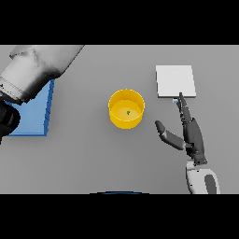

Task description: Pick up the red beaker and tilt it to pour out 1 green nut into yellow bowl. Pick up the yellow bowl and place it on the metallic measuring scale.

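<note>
The left hand [7,119] is showing dark at the left edge over a blue tray [39,112], fingers hidden. Mid-counter [84,158], the yellow bowl [126,108] is holding a green nut [128,112]. The right hand [189,133] is stretching open, fingertips reaching the white scale [175,80].

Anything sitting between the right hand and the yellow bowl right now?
No. In the head view, only bare grey table separates the dark right hand from the round yellow bowl, which holds a small green nut.
</note>
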`<state>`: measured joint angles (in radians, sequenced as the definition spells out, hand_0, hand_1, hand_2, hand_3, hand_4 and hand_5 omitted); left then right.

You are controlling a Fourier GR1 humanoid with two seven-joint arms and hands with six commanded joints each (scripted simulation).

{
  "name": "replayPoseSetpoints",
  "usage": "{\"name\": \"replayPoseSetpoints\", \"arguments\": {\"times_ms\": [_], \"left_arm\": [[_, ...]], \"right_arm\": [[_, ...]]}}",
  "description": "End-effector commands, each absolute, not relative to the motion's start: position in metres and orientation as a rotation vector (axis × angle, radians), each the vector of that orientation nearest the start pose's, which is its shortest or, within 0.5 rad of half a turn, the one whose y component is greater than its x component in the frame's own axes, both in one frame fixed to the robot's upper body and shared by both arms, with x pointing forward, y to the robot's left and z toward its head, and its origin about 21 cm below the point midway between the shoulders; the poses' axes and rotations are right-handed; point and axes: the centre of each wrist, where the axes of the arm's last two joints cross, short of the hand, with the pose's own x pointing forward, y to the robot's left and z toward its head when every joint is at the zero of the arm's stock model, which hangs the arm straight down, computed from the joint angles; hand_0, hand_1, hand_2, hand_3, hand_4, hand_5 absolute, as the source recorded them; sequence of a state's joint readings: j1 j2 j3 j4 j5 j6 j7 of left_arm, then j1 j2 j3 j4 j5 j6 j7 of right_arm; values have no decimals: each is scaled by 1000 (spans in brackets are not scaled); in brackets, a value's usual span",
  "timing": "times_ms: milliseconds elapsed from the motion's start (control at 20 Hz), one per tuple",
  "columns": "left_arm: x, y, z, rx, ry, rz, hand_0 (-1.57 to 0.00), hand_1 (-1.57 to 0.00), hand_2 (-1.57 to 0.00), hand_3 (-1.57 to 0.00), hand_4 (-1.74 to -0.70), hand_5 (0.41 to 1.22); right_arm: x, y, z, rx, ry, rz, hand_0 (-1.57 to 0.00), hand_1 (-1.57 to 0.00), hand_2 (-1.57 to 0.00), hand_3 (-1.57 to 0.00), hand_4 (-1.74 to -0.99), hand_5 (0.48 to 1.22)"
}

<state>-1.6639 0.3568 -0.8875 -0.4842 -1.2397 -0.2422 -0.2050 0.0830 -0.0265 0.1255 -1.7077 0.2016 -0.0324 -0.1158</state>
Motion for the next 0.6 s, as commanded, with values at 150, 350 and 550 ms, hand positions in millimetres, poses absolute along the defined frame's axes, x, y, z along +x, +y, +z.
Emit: {"name": "replayPoseSetpoints", "arguments": {"times_ms": [150,350,550], "left_arm": [[475,143,357,-2094,1730,2580,-1571,-1571,-1571,-1509,-1735,1221],[483,240,345,-2146,2579,2474,-1571,-1571,-1571,-1538,-1738,1221],[482,299,285,-2429,3023,2189,-1571,-1571,-1571,-1558,-1740,1221]], "right_arm": [[227,-211,11,-116,-1751,244,1,1,1,1,-1105,578],[235,-211,15,-113,-1761,260,1,1,1,1,-1118,595],[234,-211,14,-122,-1757,299,1,1,1,1,-1132,621]]}}
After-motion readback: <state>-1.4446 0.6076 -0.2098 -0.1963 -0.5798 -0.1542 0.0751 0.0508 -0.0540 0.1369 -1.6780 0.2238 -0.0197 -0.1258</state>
